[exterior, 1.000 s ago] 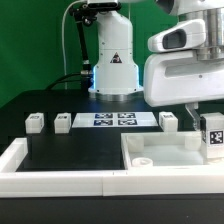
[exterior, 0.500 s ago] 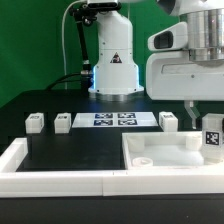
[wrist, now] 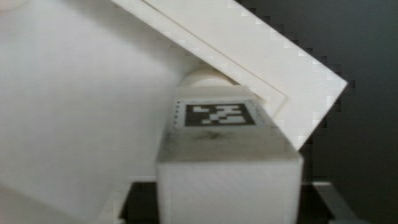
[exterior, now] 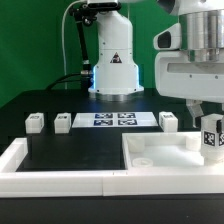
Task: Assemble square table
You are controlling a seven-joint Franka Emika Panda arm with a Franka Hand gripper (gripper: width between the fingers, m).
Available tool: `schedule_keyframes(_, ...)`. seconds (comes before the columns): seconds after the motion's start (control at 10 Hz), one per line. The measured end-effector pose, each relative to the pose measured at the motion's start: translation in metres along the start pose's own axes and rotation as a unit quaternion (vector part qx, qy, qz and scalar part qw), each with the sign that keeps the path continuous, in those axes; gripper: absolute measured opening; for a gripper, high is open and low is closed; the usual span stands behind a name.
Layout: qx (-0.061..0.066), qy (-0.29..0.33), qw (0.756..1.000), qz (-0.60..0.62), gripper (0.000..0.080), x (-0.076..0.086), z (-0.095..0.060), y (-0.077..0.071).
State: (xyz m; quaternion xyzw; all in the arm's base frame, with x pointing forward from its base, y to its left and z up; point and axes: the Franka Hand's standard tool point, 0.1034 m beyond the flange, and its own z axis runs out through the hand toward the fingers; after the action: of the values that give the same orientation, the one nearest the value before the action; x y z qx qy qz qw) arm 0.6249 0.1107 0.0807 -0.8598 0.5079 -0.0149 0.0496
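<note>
The square table's flat white top lies at the exterior view's right, against the white rim. In the top's near right corner stands one chunky white leg, tag facing the camera, with my gripper shut on it. In the wrist view this leg fills the middle, its tag up, and a dark finger shows on each side of it. Beyond it lies a corner of the top. Three more legs lie loose on the black mat: two at the left, one behind the top.
The marker board lies flat at the back between the loose legs. White rim bars edge the black surface at the left and front. The arm's white base stands behind the marker board.
My gripper has stayed in place with the leg in it, at the top's near right corner. The loose legs and top have not moved.
</note>
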Motion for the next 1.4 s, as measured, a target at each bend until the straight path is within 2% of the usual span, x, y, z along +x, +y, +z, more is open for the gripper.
schedule_keyframes(0.3,0.001,-0.001,1.0,0.007,0.0299,-0.001,0.0,0.0)
schedule_keyframes(0.4,0.001,-0.001,1.0,-0.018,0.0498,-0.004,0.0,-0.001)
schedule_keyframes(0.5,0.001,-0.001,0.999,-0.041,0.0498,-0.006,0.0,-0.002)
schedule_keyframes(0.6,0.001,-0.002,0.996,-0.086,0.0616,-0.009,0.0,-0.003)
schedule_keyframes(1.0,0.002,-0.002,0.963,-0.271,0.0648,-0.01,0.0,-0.004)
schedule_keyframes(1.3,0.002,-0.001,0.923,-0.385,0.0649,-0.01,0.0,-0.004)
schedule_keyframes(1.4,0.001,-0.001,0.901,-0.433,0.0649,-0.009,0.001,-0.003)
